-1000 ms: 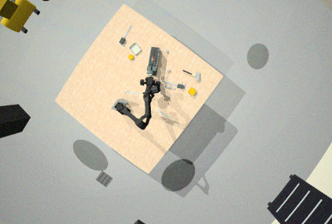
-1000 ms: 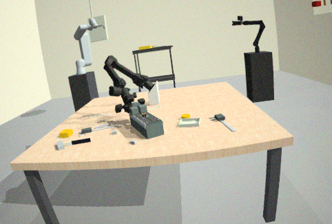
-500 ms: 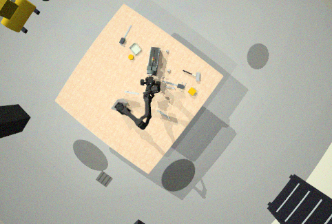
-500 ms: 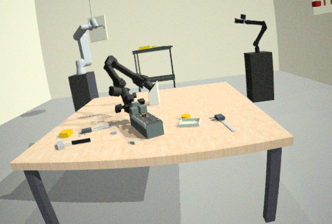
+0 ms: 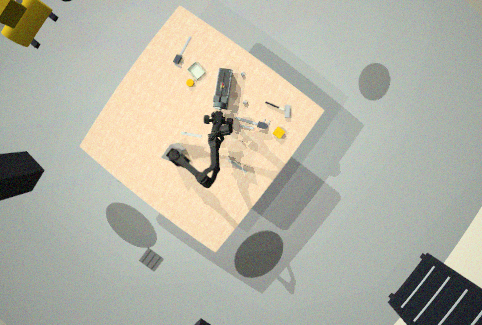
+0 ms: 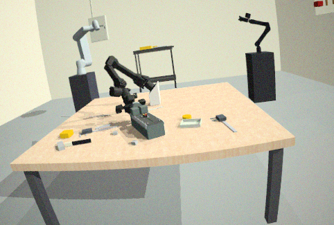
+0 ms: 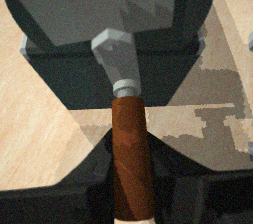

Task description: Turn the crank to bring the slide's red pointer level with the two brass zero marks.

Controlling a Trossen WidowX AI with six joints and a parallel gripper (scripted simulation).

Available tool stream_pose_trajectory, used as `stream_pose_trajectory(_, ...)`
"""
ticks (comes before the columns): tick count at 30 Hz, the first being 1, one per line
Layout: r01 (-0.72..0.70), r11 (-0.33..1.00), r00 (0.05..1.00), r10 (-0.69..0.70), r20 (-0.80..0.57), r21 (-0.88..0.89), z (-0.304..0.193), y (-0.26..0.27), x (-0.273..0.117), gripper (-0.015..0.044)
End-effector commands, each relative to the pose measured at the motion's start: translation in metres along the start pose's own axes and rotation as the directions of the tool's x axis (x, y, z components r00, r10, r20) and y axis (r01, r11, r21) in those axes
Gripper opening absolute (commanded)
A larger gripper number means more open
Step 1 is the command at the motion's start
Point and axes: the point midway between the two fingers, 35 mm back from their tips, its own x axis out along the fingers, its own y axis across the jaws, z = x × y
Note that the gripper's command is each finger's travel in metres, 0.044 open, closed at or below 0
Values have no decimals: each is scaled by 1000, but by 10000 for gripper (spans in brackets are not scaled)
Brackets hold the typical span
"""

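Black claw [image 5: 218, 115] [image 6: 133, 107] [image 7: 125, 133] is, in the wrist view, clamped on the handle [image 7: 129, 145], which is a smooth brown cylinder with pale end. Above it, a grey metal crank [image 7: 119, 57] of angular shape joins by a round collar, in front of the dark machine [image 5: 223, 89] [image 6: 149, 127] [image 7: 112, 77]. In the top view, the machine is a long box on the wood-grained table [image 5: 135, 114] [image 6: 208, 106] [image 7: 22, 120], at the claw's end. In the exterior view, the red pointer [image 6: 145, 115] is on the machine's upper face, too small to tell its level with the marks.
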Motion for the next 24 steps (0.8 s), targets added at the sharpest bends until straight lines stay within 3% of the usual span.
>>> stream_pose_trajectory(1, 1, 1000, 1000, -1, 1, 0, 0, 0, 0, 0)
stream_pose_trajectory(6, 1, 1000, 1000, -1, 1, 0, 0, 0, 0, 0)
stream_pose_trajectory(22, 1, 1000, 1000, -1, 1, 0, 0, 0, 0, 420)
stream_pose_trajectory(24, 1, 1000, 1000, -1, 1, 0, 1, 0, -1, 440)
